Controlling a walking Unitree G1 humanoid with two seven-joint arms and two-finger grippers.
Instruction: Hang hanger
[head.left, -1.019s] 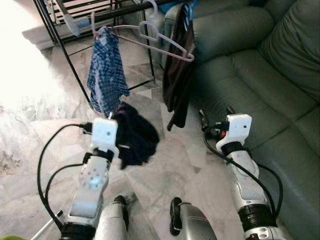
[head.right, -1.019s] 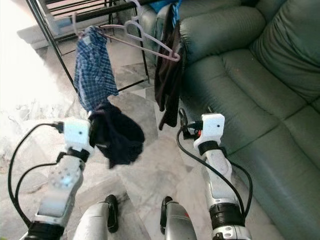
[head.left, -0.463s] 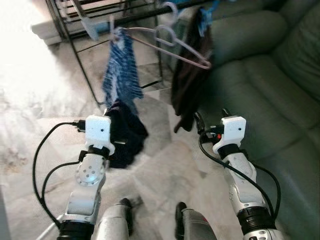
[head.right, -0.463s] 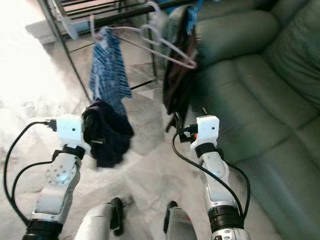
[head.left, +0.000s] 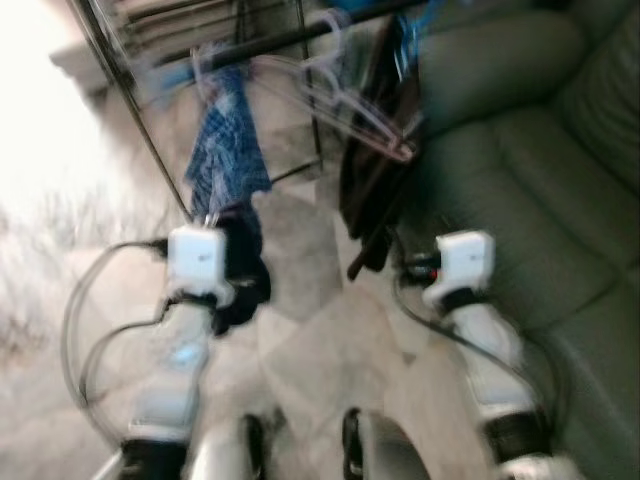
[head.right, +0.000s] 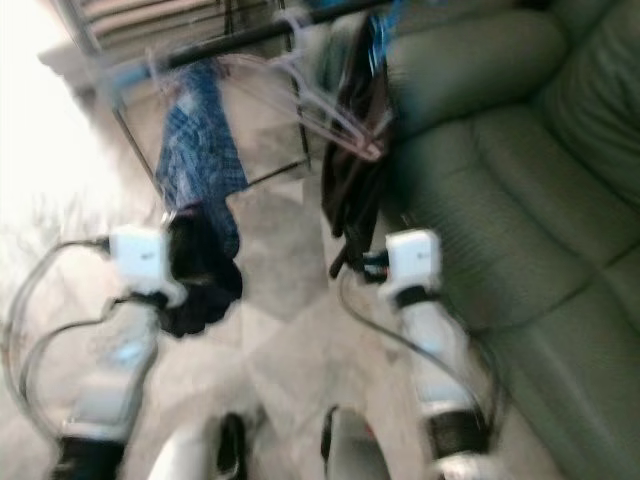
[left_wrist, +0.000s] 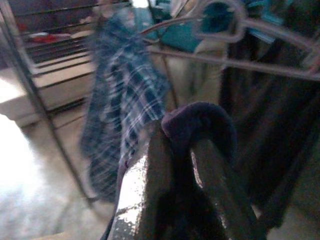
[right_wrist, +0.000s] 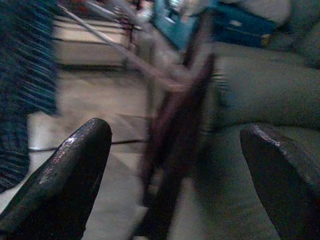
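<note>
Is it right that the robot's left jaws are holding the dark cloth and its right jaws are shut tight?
Not quite. The left gripper does hold the dark cloth, but the right gripper is open: the right wrist view shows its two fingers far apart with nothing between them, in front of the hanging dark garment.

Setting: living room of a home, used for drying laundry.
Green leather sofa (head.left: 540, 150) beside a black metal drying rack (head.left: 250, 45) on a marble-tile floor (head.left: 310, 300); checked shirt (head.left: 225, 160) and dark garment (head.left: 375, 170) hang there (frames blurred).
</note>
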